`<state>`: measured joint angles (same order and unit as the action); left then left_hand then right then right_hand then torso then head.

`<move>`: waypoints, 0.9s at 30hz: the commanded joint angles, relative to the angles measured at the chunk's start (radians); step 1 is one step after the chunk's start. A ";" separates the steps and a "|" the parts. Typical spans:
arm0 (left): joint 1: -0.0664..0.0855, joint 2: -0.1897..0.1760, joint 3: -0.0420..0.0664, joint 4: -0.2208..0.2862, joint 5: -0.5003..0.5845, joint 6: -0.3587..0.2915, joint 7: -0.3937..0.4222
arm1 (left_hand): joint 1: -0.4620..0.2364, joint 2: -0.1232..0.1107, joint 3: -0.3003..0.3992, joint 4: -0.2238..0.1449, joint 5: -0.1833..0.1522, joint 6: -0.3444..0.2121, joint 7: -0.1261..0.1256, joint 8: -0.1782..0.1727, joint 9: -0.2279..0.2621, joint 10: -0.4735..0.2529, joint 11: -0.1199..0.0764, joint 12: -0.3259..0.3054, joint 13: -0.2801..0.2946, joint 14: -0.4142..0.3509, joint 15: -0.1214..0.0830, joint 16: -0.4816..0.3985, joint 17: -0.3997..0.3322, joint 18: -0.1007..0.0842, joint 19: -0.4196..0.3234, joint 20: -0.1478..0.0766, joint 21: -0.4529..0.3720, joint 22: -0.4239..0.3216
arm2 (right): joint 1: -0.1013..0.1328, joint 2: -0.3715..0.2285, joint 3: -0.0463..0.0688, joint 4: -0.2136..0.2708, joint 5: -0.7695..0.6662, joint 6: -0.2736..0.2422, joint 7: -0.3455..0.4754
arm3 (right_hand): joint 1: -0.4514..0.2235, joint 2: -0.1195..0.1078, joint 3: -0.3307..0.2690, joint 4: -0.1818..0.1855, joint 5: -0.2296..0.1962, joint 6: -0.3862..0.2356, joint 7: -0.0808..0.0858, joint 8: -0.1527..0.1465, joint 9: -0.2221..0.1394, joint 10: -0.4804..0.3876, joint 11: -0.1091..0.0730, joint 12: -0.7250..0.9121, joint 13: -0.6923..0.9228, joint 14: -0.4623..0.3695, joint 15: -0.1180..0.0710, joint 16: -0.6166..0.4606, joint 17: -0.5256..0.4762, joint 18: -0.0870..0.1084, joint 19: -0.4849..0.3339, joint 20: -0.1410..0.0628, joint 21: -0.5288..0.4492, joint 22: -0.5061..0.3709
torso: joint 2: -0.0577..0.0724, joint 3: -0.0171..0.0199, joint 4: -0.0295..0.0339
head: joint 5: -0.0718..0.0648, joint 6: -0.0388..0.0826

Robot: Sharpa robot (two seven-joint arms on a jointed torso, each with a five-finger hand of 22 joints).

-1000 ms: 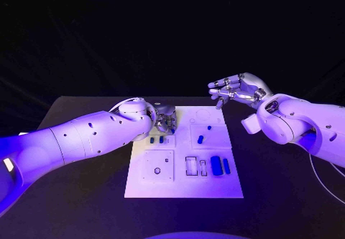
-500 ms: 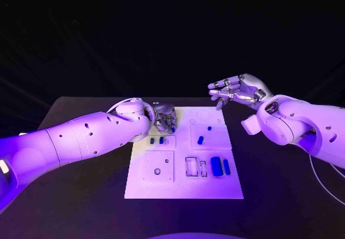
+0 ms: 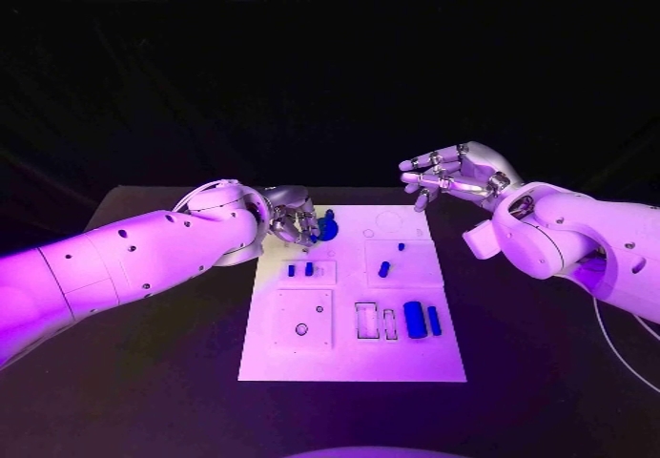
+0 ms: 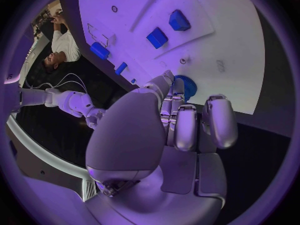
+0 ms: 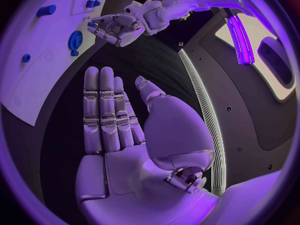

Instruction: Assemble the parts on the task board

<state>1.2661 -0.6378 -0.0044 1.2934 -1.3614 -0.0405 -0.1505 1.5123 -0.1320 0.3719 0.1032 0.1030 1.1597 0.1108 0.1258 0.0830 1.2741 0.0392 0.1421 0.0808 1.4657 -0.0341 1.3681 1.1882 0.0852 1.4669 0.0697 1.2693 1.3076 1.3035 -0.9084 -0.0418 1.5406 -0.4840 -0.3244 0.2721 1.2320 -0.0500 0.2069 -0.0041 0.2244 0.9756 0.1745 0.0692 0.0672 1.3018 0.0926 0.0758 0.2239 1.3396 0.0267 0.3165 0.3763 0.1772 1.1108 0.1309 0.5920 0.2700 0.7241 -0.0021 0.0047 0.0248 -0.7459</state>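
The white task board [image 3: 351, 358] lies in the middle of the black table. A blue gear [image 3: 326, 230] sits at its far left corner, and also shows as the gear [image 4: 185, 87] and the gear [image 5: 75, 38]. My left hand [image 3: 290, 224] hovers just left of it, fingers bent toward it; whether they touch it I cannot tell. A small blue piece is in that left hand [image 5: 115, 27]. Small blue parts [image 3: 299, 270] lie nearer on the left, more blue pieces [image 3: 385, 269] in the middle, and longer ones [image 3: 422, 318] on the right. My right hand [image 3: 454, 172] hangs open above the board's far right corner.
Two empty rectangular slots [image 3: 376, 320] sit beside the long blue parts. A square inset with a small oval hole [image 3: 301, 328] is on the board's near left. Bare black table [image 3: 152, 363] surrounds the board on all sides.
My left hand has drawn back to the left and far side, uncovering the blue gear at the board's corner. The right hand has barely moved.
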 commanded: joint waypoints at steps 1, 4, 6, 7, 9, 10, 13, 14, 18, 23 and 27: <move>0.002 -0.008 0.001 0.005 0.088 0.025 -0.008 | -0.007 -0.001 0.009 0.000 -0.005 0.004 0.006 -0.004 -0.001 -0.002 0.007 -0.007 -0.001 0.038 0.000 0.005 -0.001 -0.017 0.019 -0.004 0.000 0.040 | -0.001 0.000 0.000 0.001 -0.006 0.017 0.007 | 0.004 0.001 -0.006 -0.001 0.000 -0.004 0.001 0.001 0.000 -0.005 0.001 -0.003 0.000 -0.006 0.000 -0.004 0.001 0.006 0.006 -0.001 -0.004 -0.001 | -0.001 -0.0009 0.0041 | 0.002 -0.002; 0.002 -0.019 0.001 0.004 0.097 0.038 -0.011 | -0.008 -0.002 0.012 -0.001 -0.005 0.003 0.006 -0.006 -0.001 -0.003 0.008 -0.009 -0.002 0.037 0.000 0.004 -0.003 -0.017 0.019 -0.003 -0.001 0.040 | -0.001 0.000 0.000 0.001 -0.006 0.018 0.007 | 0.004 0.001 -0.006 -0.001 0.000 -0.004 0.001 0.001 0.000 -0.005 0.001 -0.003 0.000 -0.006 0.000 -0.004 0.001 0.006 0.006 -0.001 -0.004 -0.001 | -0.001 0.0003 0.0014 | 0.007 -0.003; 0.001 -0.025 0.001 0.002 0.094 0.046 -0.012 | -0.010 -0.004 0.014 -0.003 -0.005 0.004 0.006 -0.007 -0.001 -0.003 0.008 -0.011 -0.001 0.037 0.001 0.004 -0.004 -0.017 0.019 -0.003 -0.001 0.040 | -0.001 0.001 0.000 0.001 -0.006 0.018 0.006 | 0.004 0.001 -0.006 -0.001 0.000 -0.004 0.001 0.001 0.000 -0.005 0.001 -0.003 0.000 -0.006 0.000 -0.004 0.001 0.006 0.006 -0.001 -0.004 -0.001 | -0.002 0.0009 0.0008 | 0.006 -0.003; 0.001 -0.027 0.001 0.000 0.093 0.048 -0.013 | -0.010 -0.004 0.014 -0.003 -0.005 0.004 0.006 -0.007 -0.001 -0.003 0.008 -0.011 -0.001 0.037 0.001 0.004 -0.004 -0.017 0.019 -0.003 -0.001 0.041 | -0.001 0.001 0.000 0.001 -0.006 0.018 0.006 | 0.004 0.001 -0.006 -0.001 0.000 -0.004 0.001 0.001 0.000 -0.005 0.001 -0.003 0.000 -0.006 0.000 -0.004 0.001 0.006 0.006 -0.001 -0.004 -0.001 | -0.002 0.0008 0.0007 | 0.006 -0.003; 0.001 -0.030 0.000 -0.005 0.091 0.052 -0.013 | -0.013 -0.005 0.015 -0.003 -0.006 0.004 0.006 -0.007 -0.001 -0.002 0.008 -0.012 -0.001 0.037 0.001 0.005 -0.003 -0.017 0.019 -0.003 -0.001 0.040 | -0.001 0.000 0.000 0.001 -0.004 0.019 0.004 | 0.003 0.001 -0.008 0.001 -0.003 -0.004 0.001 0.001 0.000 -0.005 0.001 -0.003 0.000 -0.006 0.000 -0.004 0.002 0.006 0.007 -0.001 -0.005 -0.002 | -0.001 0.0005 0.0009 | 0.007 -0.002; 0.001 -0.031 0.000 -0.007 0.090 0.054 -0.012 | -0.013 -0.005 0.015 -0.003 -0.006 0.004 0.006 -0.007 -0.001 -0.002 0.008 -0.012 -0.001 0.037 0.001 0.005 -0.003 -0.017 0.019 -0.003 -0.001 0.040 | -0.001 0.001 0.000 0.001 -0.004 0.020 0.003 | 0.003 0.001 -0.008 0.001 -0.003 -0.004 0.001 0.001 0.000 -0.005 0.001 -0.003 0.000 -0.006 0.000 -0.004 0.002 0.006 0.007 -0.001 -0.005 -0.002 | -0.001 0.0004 0.0013 | 0.006 -0.002; 0.000 -0.031 0.000 -0.012 0.088 0.056 -0.012 | -0.014 -0.006 0.016 -0.004 -0.006 0.006 0.006 -0.007 -0.001 0.000 0.008 -0.013 -0.001 0.037 0.001 0.005 -0.004 -0.017 0.019 -0.002 -0.001 0.041 | -0.001 0.001 0.000 0.001 -0.002 0.021 0.002 | 0.003 0.001 -0.008 0.001 -0.003 -0.004 0.001 0.001 0.000 -0.005 0.001 -0.003 0.000 -0.006 0.000 -0.004 0.002 0.006 0.007 -0.001 -0.005 -0.002 | 0.000 -0.0001 0.0007 | 0.006 -0.003; 0.000 -0.029 -0.001 -0.015 0.083 0.057 -0.011 | -0.014 -0.006 0.016 -0.004 -0.006 0.006 0.006 -0.007 -0.001 0.000 0.008 -0.013 -0.001 0.037 0.001 0.005 -0.004 -0.017 0.019 -0.002 -0.001 0.041 | -0.001 0.001 0.000 0.001 -0.002 0.022 0.001 | 0.003 0.001 -0.008 0.001 -0.003 -0.004 0.001 0.001 0.000 -0.005 0.001 -0.003 0.000 -0.006 0.000 -0.004 0.002 0.006 0.007 -0.001 -0.005 -0.002 | 0.000 -0.0003 0.0009 | 0.004 -0.002; -0.002 -0.025 -0.002 -0.020 0.072 0.057 -0.014 | -0.017 -0.007 0.019 -0.005 -0.006 0.008 0.005 -0.007 -0.001 0.002 0.007 -0.014 -0.001 0.037 0.001 0.005 -0.004 -0.016 0.018 -0.002 -0.002 0.040 | -0.001 0.001 0.000 0.001 -0.002 0.023 0.001 | 0.003 0.001 -0.008 0.001 -0.003 -0.004 0.001 0.001 0.000 -0.005 0.001 -0.003 0.000 -0.006 0.000 -0.004 0.002 0.006 0.007 -0.001 -0.005 -0.002 | 0.000 0.0002 0.0008 | 0.007 -0.002; -0.005 -0.021 -0.004 -0.025 0.067 0.061 -0.013 | -0.019 -0.007 0.020 -0.005 -0.006 0.009 0.004 -0.007 -0.001 0.002 0.007 -0.015 0.000 0.036 0.001 0.005 -0.005 -0.016 0.018 -0.002 -0.002 0.040 | -0.001 0.000 0.000 0.002 -0.001 0.022 0.000 | 0.003 0.002 -0.009 0.001 -0.003 -0.004 0.001 0.001 0.000 -0.005 0.001 -0.003 0.000 -0.006 0.000 -0.004 0.002 0.006 0.007 -0.001 -0.006 -0.002 | 0.001 0.0002 0.0020 | 0.009 -0.003; -0.005 -0.019 -0.005 -0.026 0.066 0.067 -0.013 | -0.021 -0.008 0.022 -0.006 -0.006 0.010 0.004 -0.007 -0.001 0.003 0.007 -0.015 0.000 0.037 0.001 0.005 -0.005 -0.016 0.018 -0.002 -0.002 0.041 | -0.001 0.000 0.000 0.002 -0.001 0.022 0.000 | 0.003 0.002 -0.009 0.001 -0.003 -0.004 0.001 0.001 0.000 -0.005 0.001 -0.003 0.000 -0.006 0.000 -0.004 0.002 0.006 0.007 -0.001 -0.006 -0.002 | 0.000 0.0000 0.0013 | 0.011 -0.006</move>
<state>1.2606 -0.6587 -0.0095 1.2672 -1.2902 0.0045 -0.1631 1.5033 -0.1411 0.3892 0.0967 0.1031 1.1631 0.1143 0.1226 0.0808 1.2704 0.0428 0.1336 0.0807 1.4656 -0.0340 1.3681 1.1840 0.0852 1.4668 0.0698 1.2692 1.3074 1.3034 -0.9086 -0.0419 1.5412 -0.4830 -0.3190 0.2691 1.2320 -0.0500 0.2042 -0.0014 0.2244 0.9756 0.1745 0.0692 0.0672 1.3018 0.0926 0.0758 0.2238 1.3396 0.0267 0.3165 0.3769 0.1773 1.1108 0.1309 0.5922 0.2691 0.7243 -0.0018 0.0058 0.0349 -0.7503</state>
